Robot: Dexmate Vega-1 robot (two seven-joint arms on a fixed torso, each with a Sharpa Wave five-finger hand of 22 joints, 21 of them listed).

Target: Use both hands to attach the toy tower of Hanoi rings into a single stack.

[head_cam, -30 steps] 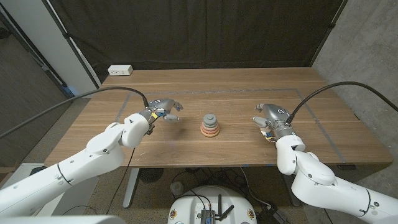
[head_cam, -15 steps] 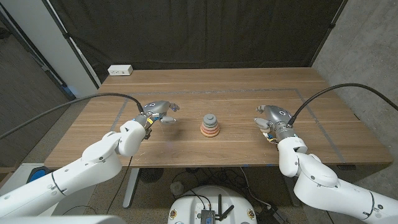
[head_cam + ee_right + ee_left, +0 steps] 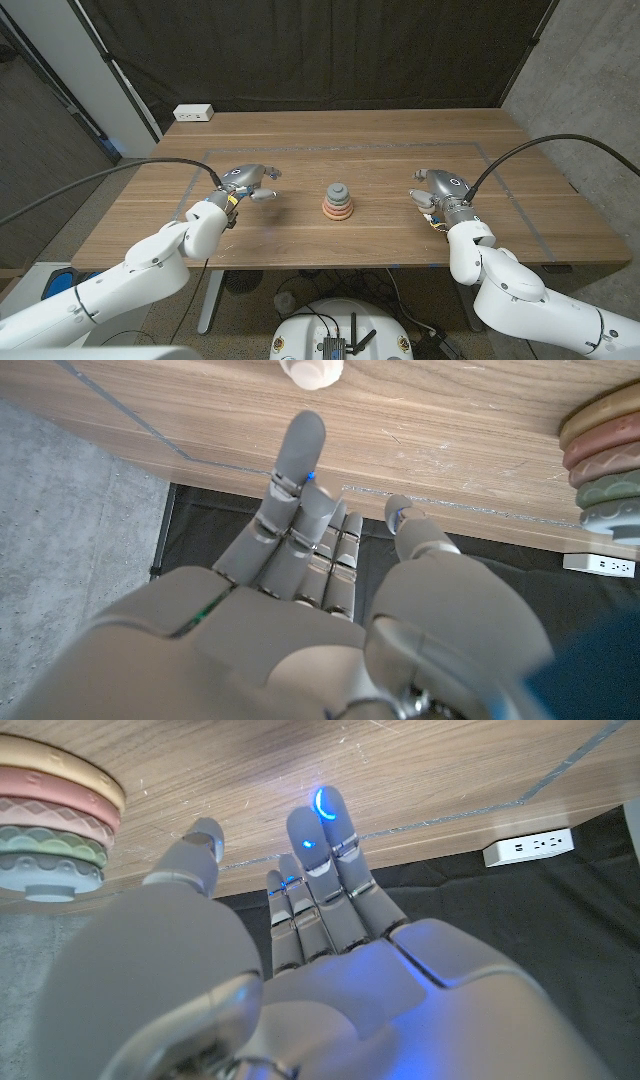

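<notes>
Both hands hang over the table with fingers loosely spread, holding nothing: left hand and right hand flank the ring stack at mid-table, each well apart from it, bare wood between.

The small stack of round pastel toy rings stands in the middle of the brown wooden table, between my hands. Bare wood lies on both sides of it. My grey left hand and grey right hand can pass there.
</notes>
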